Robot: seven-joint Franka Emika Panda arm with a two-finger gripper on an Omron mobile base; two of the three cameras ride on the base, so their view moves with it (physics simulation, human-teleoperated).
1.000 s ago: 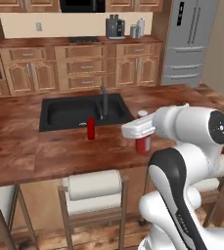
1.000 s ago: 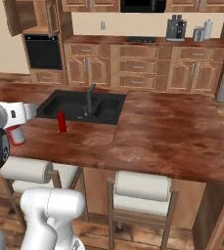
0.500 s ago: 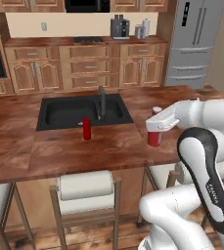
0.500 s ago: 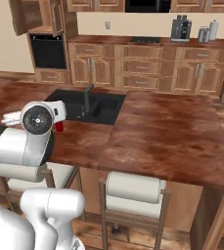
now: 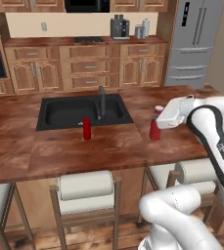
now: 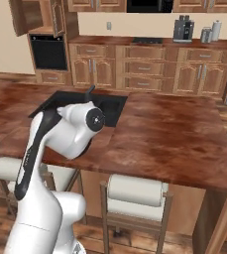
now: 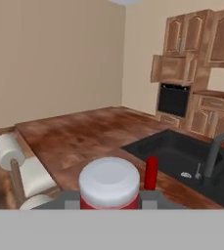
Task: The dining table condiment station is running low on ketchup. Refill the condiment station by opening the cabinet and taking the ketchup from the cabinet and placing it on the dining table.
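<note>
Ketchup, white cap up, sits clamped between the fingers of the gripper, low over the dining table, at about three o'clock from the sink in the left base view. I cannot tell whether its base touches the wood yet. In the hand view the cap fills the space between the fingers.

Judged from here, the risks are a release from too high or tilted, which would tip the bottle, and a sideways drag on withdrawal, since the grip is near the cap.

Around it: an all-red bottle stands at the sink's six o'clock edge, well apart, with the black faucet behind. Stools line the near side. The cabinet door hangs open at eleven o'clock in the right base view. Nothing blocks the spot below.
</note>
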